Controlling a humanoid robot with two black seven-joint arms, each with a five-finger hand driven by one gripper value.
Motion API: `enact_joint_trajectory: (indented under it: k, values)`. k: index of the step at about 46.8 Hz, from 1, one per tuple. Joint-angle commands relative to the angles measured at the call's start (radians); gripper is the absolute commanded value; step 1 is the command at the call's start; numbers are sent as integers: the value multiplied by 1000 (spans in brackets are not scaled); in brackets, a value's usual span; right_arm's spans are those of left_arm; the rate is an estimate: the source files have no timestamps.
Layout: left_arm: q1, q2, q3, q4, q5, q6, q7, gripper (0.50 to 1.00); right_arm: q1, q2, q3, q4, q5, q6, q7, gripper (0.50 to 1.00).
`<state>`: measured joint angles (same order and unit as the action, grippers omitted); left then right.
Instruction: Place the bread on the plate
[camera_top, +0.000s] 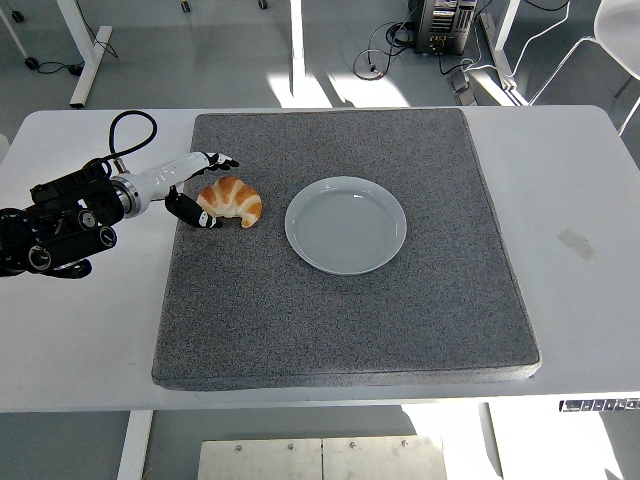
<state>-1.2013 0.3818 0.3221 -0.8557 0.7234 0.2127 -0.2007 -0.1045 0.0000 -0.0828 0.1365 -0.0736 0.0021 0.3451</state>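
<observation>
the white table (90, 340) is seen from above, its near edge running along the bottom, and most of its middle is covered by a dark grey speckled mat (350, 320). nearest on the left, the black forearm of the left arm is seen coming in from the left edge and lying low over the bare table beside the mat, with a black cable looped above the wrist. from that wrist a white-shelled left hand (190, 180) is stretched rightward over the mat's left border. its fingers (216, 161) are held apart: the upper ones are extended past the far side of the bread (231, 200), and the dark-tipped thumb is set at the bread's near left end, seemingly touching it. the bread is thus bracketed loosely, not clamped; nothing is lifted. the bread, a golden croissant, is seen lying flat on the mat near its left edge, in the far half. just to its right, apart from it, a pale round plate (346, 225) is set on the mat and holds nothing. beyond the table, a grey floor with table legs, cables and a computer tower (441, 20) is seen.
</observation>
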Motion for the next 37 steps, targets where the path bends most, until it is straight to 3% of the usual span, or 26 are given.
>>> enact_joint_trajectory:
  k: [1,4,6,12,37]
  values:
    - [0,-4,0,7,1,1,-2,739,0,0,0,0,0,-1,0,1000]
    - [0,-18,0,20,1,2,-8,698,0,0,0,0,0,-1,0,1000]
    - [0,-26,0,26,1,2,-19,622,0,0,0,0,0,-1,0,1000]
    - [-14,-32,-1,32,1,24,-26,500,0,0,0,0,0,-1,0,1000]
    - [-205,-44,-3,29,-4,-27,-80,500,0,0,0,0,0,-1,0,1000]
